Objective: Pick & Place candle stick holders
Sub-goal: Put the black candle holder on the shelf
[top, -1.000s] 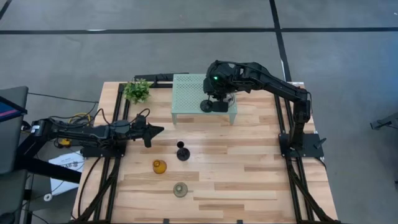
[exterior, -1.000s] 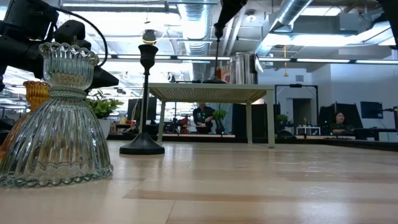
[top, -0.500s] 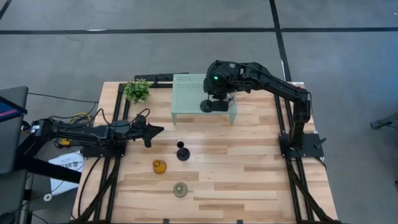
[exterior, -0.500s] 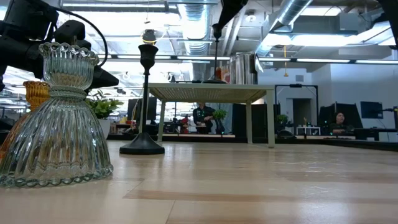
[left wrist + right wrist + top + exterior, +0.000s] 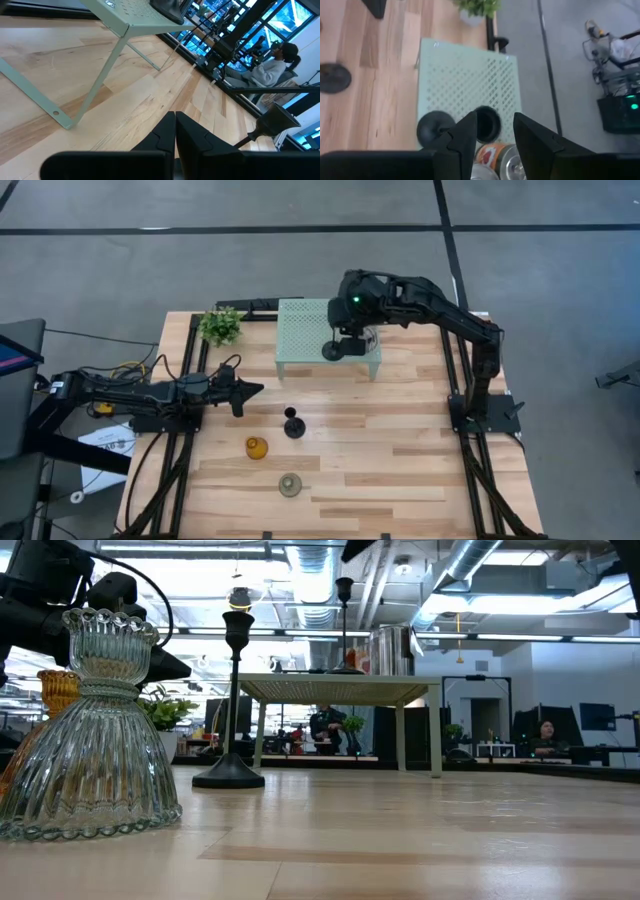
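Right gripper (image 5: 491,131) hanging over the green shelf (image 5: 305,330), jaws spread and holding nothing, directly above a black holder (image 5: 436,127) standing free on the shelf top beside two silvery jars (image 5: 492,159). Left gripper (image 5: 250,391) parked low at the table's left, clenched and empty. On the wood: second black holder (image 5: 293,424), amber (image 5: 256,447), green glass (image 5: 290,484).

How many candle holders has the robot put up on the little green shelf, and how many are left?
Done: one slim black stemmed holder stands on the pale green mesh shelf, beside silvery jars. In hand: nothing; the right gripper is open above it. Left on the table: another black holder, the amber glass one, the clear ribbed one.
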Robot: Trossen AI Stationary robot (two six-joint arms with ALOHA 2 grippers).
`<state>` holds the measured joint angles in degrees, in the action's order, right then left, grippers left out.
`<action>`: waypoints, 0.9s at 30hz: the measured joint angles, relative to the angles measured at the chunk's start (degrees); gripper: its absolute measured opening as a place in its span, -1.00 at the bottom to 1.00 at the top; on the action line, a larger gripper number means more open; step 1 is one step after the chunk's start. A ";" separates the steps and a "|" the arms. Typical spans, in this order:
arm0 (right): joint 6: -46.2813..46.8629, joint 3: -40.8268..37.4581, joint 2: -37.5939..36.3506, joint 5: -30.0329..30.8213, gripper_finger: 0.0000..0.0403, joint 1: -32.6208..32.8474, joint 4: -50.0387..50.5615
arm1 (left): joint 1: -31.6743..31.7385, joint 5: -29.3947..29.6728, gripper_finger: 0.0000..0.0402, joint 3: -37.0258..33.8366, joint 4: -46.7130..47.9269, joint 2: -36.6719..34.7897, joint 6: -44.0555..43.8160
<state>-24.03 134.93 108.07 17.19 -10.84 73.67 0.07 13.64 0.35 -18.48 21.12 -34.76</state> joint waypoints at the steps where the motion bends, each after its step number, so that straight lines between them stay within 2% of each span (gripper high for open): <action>1: 0.02 0.16 -0.13 0.35 -0.40 0.24 -0.39 | 0.00 -0.01 -0.94 0.01 0.00 0.00 0.00; 6: 1.58 0.01 -1.49 3.84 -0.40 2.85 -0.78 | 0.00 -0.01 -0.94 0.00 0.00 0.00 0.00; 9: 5.41 0.11 -2.73 3.83 -0.40 5.20 1.03 | 0.01 -0.01 -0.94 0.00 0.00 0.00 0.00; 19: 28.65 0.07 -6.54 3.74 -0.40 14.45 15.74 | -0.02 -0.03 -0.94 -0.01 -0.05 -0.02 0.00; 24: 37.45 -0.42 -8.95 4.03 -0.41 18.64 16.52 | -0.01 -0.02 -0.94 0.01 -0.86 -0.02 0.00; 27: 41.14 -0.50 -10.27 6.59 -0.45 21.37 16.51 | -0.01 -0.03 -0.94 -0.01 -0.97 -0.01 0.00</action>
<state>17.11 134.43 97.80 23.78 10.53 90.18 0.06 13.61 0.34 -19.45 21.11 -34.76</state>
